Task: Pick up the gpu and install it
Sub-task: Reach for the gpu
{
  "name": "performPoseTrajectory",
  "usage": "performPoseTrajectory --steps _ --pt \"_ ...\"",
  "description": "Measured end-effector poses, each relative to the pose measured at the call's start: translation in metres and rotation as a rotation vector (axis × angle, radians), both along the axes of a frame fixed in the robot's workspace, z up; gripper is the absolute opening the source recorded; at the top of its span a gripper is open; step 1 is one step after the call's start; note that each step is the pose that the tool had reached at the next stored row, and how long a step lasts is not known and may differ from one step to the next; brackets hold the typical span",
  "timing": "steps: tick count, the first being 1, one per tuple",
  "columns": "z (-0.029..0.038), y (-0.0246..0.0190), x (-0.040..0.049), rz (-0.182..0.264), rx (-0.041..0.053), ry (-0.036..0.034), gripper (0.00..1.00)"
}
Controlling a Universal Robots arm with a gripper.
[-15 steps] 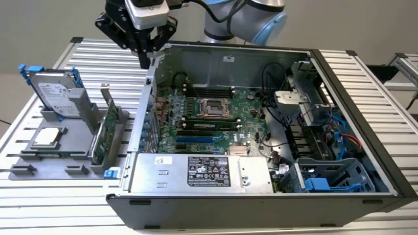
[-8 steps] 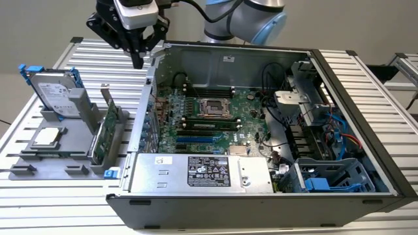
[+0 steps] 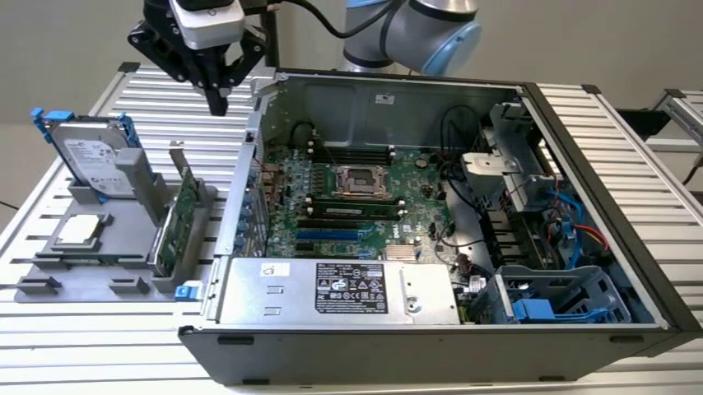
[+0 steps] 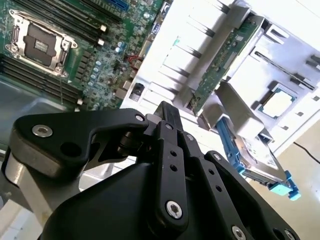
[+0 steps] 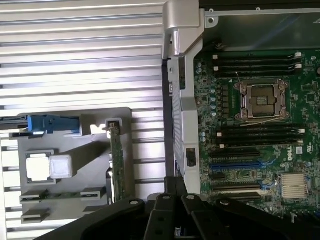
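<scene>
Exterior view puts our gripper (image 3: 217, 105) high over the table (image 3: 615, 123), just outside the case (image 3: 439, 358) at its far corner on that view's left. Its fingers are drawn together to a point and have hold of nothing. In the second wrist view the same closed tip (image 4: 167, 107) hangs beside the case wall.

Below the tip and nearer the camera, well apart from it, the gpu (image 3: 179, 220) stands on its long edge in a slot of the grey holder (image 3: 66, 259), beside the case and not touching it. In the first wrist view we see the gpu (image 5: 118, 160) edge-on, as a thin green strip. A drive (image 3: 94, 160) and a chip (image 3: 82, 230) share the holder.

We judge the gpu light and stiff but fragile, with bare parts on its green face. The free upper edge looks like the place to hold it, pinched across its thin width near the middle so it hangs level
</scene>
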State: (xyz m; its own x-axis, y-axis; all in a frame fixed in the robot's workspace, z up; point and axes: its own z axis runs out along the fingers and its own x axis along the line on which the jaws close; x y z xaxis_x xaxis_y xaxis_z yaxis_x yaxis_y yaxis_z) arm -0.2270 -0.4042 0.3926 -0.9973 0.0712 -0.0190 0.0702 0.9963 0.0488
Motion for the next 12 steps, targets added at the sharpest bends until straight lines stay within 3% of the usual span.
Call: performPoseTrajectory --steps 12 --pt "0.0000 -0.0010 -0.0225 0.000 0.0000 0.0000 0.00"
